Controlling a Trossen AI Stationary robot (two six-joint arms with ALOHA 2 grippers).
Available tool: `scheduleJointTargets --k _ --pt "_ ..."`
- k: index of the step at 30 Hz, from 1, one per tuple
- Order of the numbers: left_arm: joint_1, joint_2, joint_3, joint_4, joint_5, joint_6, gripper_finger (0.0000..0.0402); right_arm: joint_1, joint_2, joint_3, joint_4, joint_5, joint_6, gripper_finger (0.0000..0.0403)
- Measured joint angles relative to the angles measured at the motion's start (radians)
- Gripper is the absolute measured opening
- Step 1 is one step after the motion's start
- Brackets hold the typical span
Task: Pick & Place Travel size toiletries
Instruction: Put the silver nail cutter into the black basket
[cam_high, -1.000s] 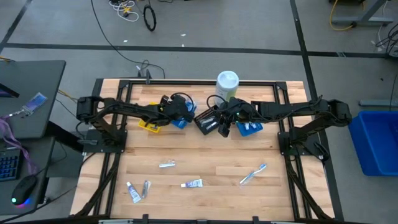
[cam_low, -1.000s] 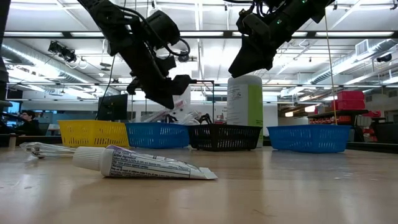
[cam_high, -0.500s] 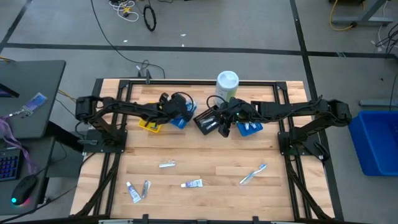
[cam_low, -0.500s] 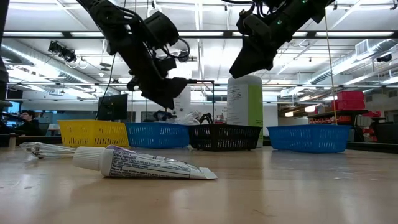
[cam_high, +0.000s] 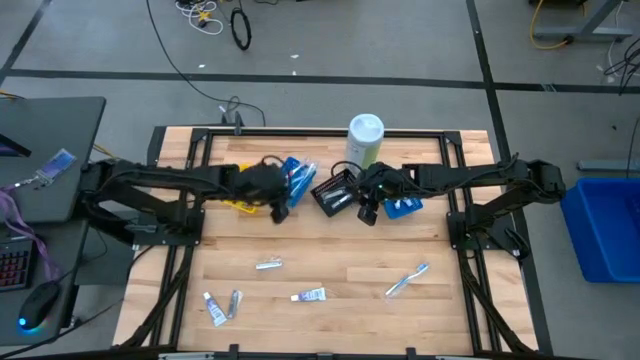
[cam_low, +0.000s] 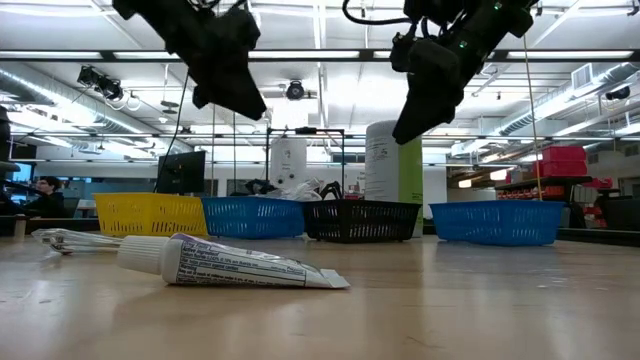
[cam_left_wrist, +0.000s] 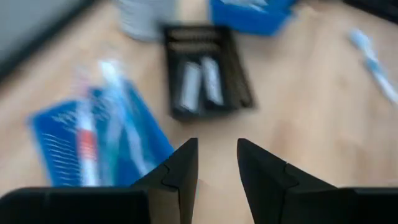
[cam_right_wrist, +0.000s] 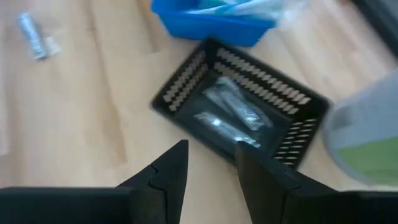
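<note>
Travel size toiletries lie loose on the near half of the table: a silvery tube, two small tubes, a white-blue toothpaste tube and a slim toothbrush. More toothbrushes lie in the left blue tray, and two silvery tubes in the black tray. My left gripper hangs open just near of the left blue tray, holding nothing. My right gripper hangs open between the black tray and the right blue tray, also holding nothing.
A tall white-and-green canister stands at the far edge behind the trays. A yellow tray sits left of the left blue tray. In the low view the toothpaste tube lies close to the camera. Bare wood lies between the trays and the loose items.
My left gripper has risen and drawn back from over the left blue tray toward the table's near edge. My right gripper has shifted a little toward the near edge and tipped more steeply downward.
</note>
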Motion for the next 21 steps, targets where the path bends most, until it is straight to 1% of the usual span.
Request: scheduleJointTargets --k 2,3,9,13,17,21 --pt "-0.036 0.005 0.000 -0.023 0.060 -0.006 0.0121 0.005 0.000 0.000 0.002 -0.042 0.000 0.0141" --pt "-0.059 0.016 0.000 -0.037 0.071 -0.009 0.0121 0.008 0.000 0.000 0.006 -0.054 0.000 0.0141" --pt "-0.197 0.121 0.000 -0.036 0.102 -0.008 0.0121 0.033 0.000 0.000 0.030 -0.054 0.000 0.0140" --pt "-0.256 0.198 -0.001 -0.062 0.141 -0.093 0.0124 0.048 0.000 0.000 0.031 -0.054 0.000 0.0139" --pt "-0.304 0.263 -0.002 -0.087 0.157 -0.155 0.0137 0.062 0.000 0.000 0.030 -0.054 0.000 0.0138" --pt "-0.339 0.317 0.000 -0.099 0.175 -0.194 0.0161 0.073 0.000 0.000 0.031 -0.054 0.009 0.0137"
